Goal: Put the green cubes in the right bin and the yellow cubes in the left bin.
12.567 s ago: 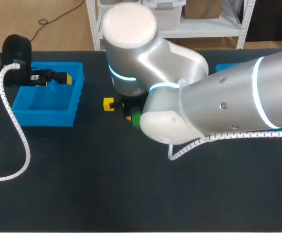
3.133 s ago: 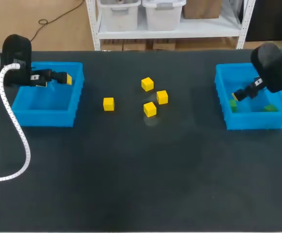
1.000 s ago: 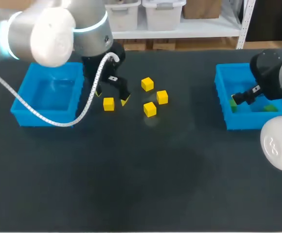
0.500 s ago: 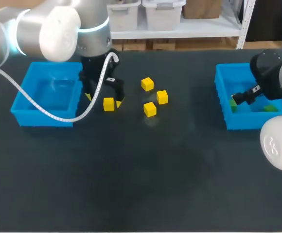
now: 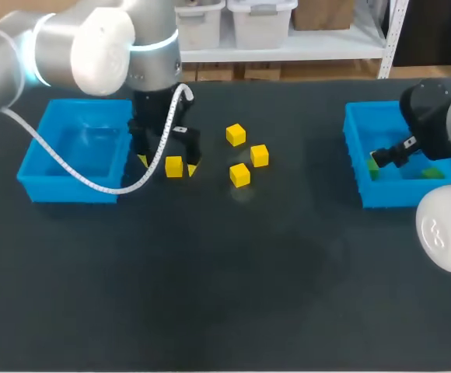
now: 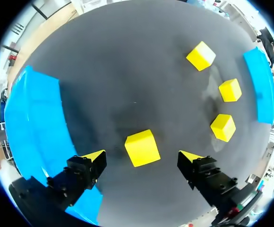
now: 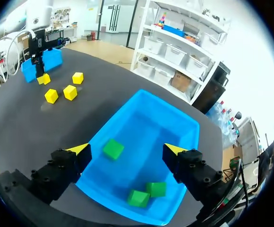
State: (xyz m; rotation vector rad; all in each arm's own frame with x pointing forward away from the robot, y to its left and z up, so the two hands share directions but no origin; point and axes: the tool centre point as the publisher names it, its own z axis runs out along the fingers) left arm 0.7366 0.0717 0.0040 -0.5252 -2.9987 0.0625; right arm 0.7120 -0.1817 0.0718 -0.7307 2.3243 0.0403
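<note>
Your left arm has swung away from the left bin [image 5: 70, 189] and come down over the table [image 5: 225, 295]. A moment ago its fingers were just beside one yellow cube [image 6: 142, 147]. Now they stand on both sides of it.

Your left gripper [image 5: 167, 165] is wide open. One yellow tip is to the left of the cube and one is to the right. There is a gap on each side, so the fingers do not touch it. The cube sits flat on the table, just to the right of the left bin.

Three more yellow cubes lie on the table further to the right. The far cube [image 5: 235, 134] is at the back. The middle cube [image 5: 259, 155] is a bit right of it. The near cube [image 5: 239, 175] is closest to you. All three are close together but not touching. No cubes show in the left bin.

Your right arm has moved over to the right bin. Your right gripper [image 7: 127, 150] hangs above the right bin [image 5: 400, 194]. Its jaws are wide open too, and it holds nothing. Three green cubes lie in that bin. One green cube [image 7: 113, 148] lies on the bin floor below the open fingers. The other two green cubes [image 7: 146, 194] lie side by side at the near end of the bin.
</note>
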